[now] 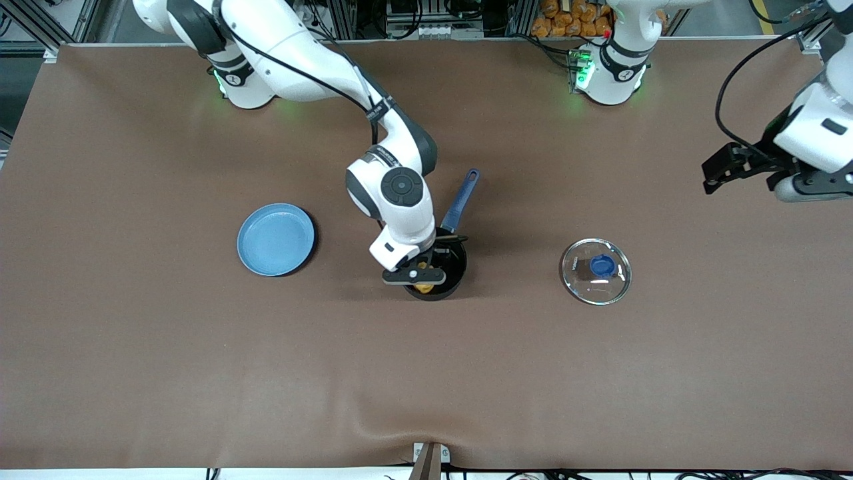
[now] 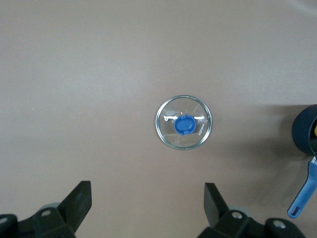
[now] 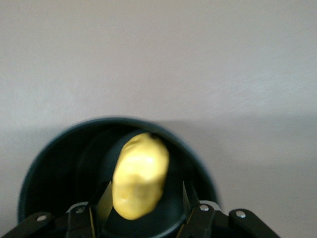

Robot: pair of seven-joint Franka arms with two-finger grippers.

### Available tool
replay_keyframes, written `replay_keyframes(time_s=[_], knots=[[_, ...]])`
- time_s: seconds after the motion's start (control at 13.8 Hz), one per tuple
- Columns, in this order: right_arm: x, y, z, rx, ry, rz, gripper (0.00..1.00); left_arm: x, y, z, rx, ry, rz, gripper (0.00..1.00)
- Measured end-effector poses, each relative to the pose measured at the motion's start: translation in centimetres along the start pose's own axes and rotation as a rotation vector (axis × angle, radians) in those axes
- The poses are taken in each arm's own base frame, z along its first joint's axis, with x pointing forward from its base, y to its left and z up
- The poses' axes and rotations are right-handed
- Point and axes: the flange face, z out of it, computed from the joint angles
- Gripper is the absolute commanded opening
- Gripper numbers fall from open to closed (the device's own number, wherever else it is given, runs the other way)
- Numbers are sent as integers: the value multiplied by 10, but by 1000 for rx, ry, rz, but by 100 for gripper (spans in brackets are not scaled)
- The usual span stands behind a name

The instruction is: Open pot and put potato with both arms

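Starting at the right arm's end, a light-blue plate lies bare. At mid-table the right gripper hangs over the open pot, jaws parted, the potato between them, apparently just released. Next: retreat. The lid rests apart; its writing is unreadable. The left gripper waits, jaws wide, empty.

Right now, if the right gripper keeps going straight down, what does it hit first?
The right gripper points down into the open pot, potato between its open fingers. Going straight down, the potato probably meets the pot's floor first; the remaining depth is unclear.
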Motion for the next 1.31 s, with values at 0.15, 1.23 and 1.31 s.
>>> replay_keyframes(time_s=[0.15, 1.23, 1.31], knots=[[18, 21, -53, -12, -12, 37, 70, -1, -1, -3, 0, -2, -1, 100], [12, 403, -386, -45, -82, -158, 100, -22, -23, -23, -6, -36, 18, 100], [4, 428, -389, -48, -83, -149, 100, -23, -20, -22, -6, -44, 24, 100]])
